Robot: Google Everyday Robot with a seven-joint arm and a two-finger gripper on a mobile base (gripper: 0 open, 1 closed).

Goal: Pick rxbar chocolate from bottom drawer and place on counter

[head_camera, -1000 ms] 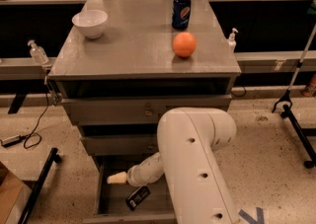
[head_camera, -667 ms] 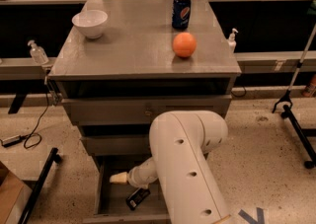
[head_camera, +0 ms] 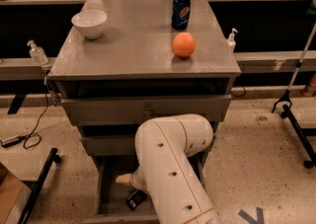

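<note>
On counter (head_camera: 133, 50): white bowl (head_camera: 89, 23), upright, back-left corner. Blue soda can (head_camera: 180, 12), upright, back-right. Orange (head_camera: 183, 45) just in front of can, apart from it.
Clear pump bottle (head_camera: 38, 54) on the ledge left of cabinet; small white pump bottle (head_camera: 231, 39) at right edge.
Top drawer (head_camera: 143, 109) slightly out; middle drawer (head_camera: 106, 145) below it, partly hidden.
Speckled floor (head_camera: 256, 159): black cable (head_camera: 30, 139) at left, black bar (head_camera: 39, 188) lying lower left, cardboard box (head_camera: 9, 199) in corner, black stand (head_camera: 296, 119) at right, blue tape mark (head_camera: 251, 215) at bottom edge.
</note>
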